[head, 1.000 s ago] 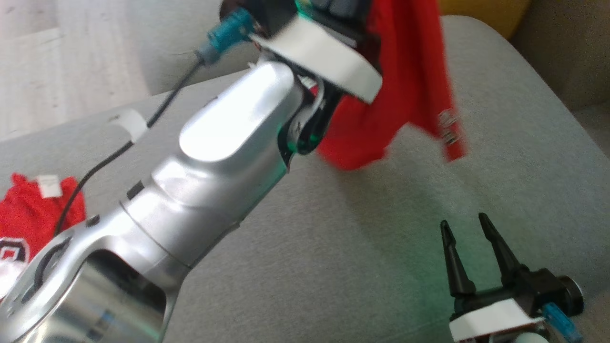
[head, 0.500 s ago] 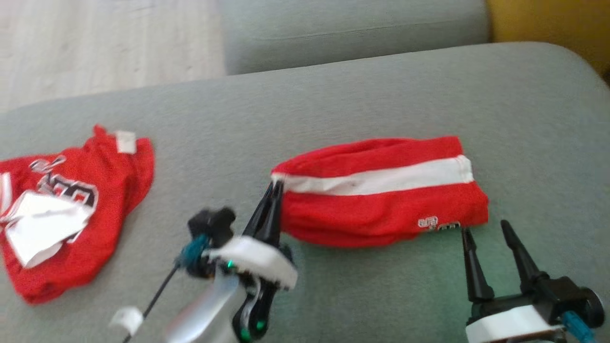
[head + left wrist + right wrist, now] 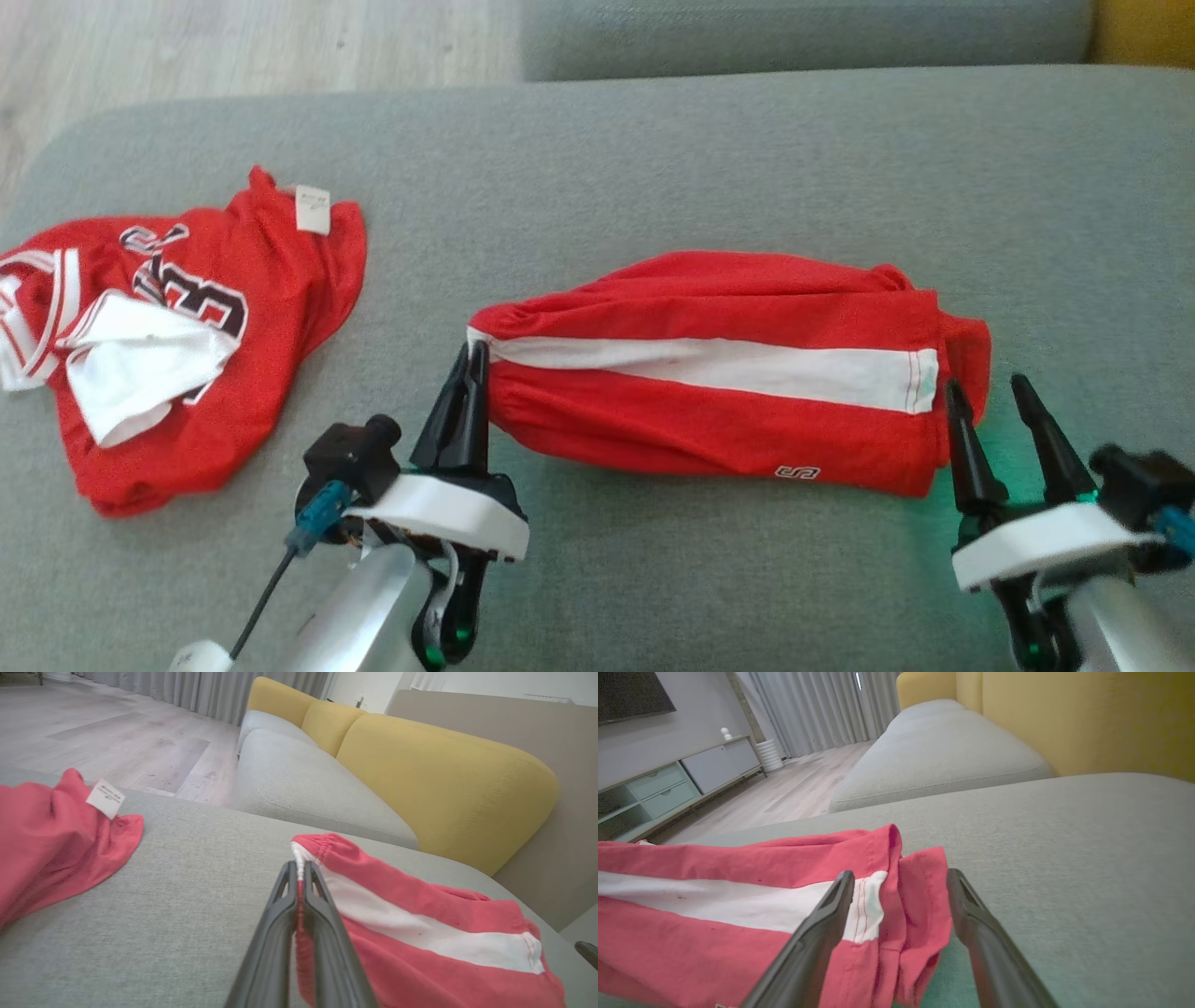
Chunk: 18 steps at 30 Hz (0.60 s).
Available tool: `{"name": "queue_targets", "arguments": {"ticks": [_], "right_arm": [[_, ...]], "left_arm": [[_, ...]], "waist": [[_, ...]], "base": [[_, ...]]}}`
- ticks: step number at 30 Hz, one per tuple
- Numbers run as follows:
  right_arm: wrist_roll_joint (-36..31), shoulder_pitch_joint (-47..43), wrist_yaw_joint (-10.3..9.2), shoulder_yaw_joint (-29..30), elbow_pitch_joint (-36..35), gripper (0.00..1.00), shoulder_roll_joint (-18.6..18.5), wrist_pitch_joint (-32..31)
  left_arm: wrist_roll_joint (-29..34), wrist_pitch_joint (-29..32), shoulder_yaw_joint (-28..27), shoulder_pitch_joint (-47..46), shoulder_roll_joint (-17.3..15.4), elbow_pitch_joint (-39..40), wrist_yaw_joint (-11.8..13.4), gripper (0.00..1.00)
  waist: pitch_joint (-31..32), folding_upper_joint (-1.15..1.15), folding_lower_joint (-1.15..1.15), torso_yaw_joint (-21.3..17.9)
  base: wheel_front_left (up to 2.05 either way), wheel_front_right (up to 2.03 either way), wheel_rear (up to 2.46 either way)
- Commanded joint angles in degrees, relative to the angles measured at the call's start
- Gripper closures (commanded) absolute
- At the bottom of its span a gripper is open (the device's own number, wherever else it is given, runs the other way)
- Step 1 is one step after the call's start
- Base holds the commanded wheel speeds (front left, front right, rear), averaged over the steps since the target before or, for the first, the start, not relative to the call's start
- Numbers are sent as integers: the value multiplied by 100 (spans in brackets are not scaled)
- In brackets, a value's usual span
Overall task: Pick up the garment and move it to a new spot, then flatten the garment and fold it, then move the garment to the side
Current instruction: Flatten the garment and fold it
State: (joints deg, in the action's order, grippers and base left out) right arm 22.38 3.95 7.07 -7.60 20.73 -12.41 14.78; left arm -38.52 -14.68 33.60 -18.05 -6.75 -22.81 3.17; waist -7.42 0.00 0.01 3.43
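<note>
1. Shorts, the garment (image 3: 700,429) of this task, red with a white side stripe, lie on the grey sofa cushion (image 3: 709,159) near the middle of the head view. Their length runs from 9 o'clock to 3 o'clock. This looks like the new spot, chosen for the bare cushion around it.
2. The left fingers (image 3: 471,373) are clenched on the gathered waistband at the garment's 9 o'clock end. The left wrist view shows red cloth pinched between them. Gripping that end probably anchors the cloth so it can be drawn taut.
3. The right fingers (image 3: 963,443) stand spread wide and grasp nothing, at the garment's 4 o'clock corner beside the leg hem. In the right wrist view the hem lies between and below them; whether they touch it I cannot tell. They seem placed to take the opposite end, so both arms can pull the cloth flat.
4. The cloth is bunched along its 12 o'clock edge and a hem flap is doubled over at 3 o'clock, so flattening is not yet done.
5. A crumpled red jersey (image 3: 187,373) lies at 9 o'clock, well apart, so stretching should not disturb it.
</note>
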Motion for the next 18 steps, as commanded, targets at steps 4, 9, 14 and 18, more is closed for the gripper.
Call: {"name": "queue_targets", "arguments": {"ticks": [4,9,14,18], "right_arm": [[740,395,42,-696,-15,0,-454,-20],[1333,490,42,-1331,-40,0,-835,-87],[1671,526,42,-1663,33,0,-1017,-100],[1762,606,42,-1789,147,0,-1083,-74]], "left_arm": [[200,-31,-405,-215,94,149,-127,100],[362,-31,-573,-218,240,83,-260,100],[470,-31,-666,-212,329,45,-359,100],[516,-31,-721,-218,365,23,-409,100]], "waist": [[-178,0,-1,169],[-258,0,-1,259],[-305,0,-1,299],[-331,0,-1,313]], "base": [[0,0,0],[0,0,0],[0,0,0],[0,0,0]]}}
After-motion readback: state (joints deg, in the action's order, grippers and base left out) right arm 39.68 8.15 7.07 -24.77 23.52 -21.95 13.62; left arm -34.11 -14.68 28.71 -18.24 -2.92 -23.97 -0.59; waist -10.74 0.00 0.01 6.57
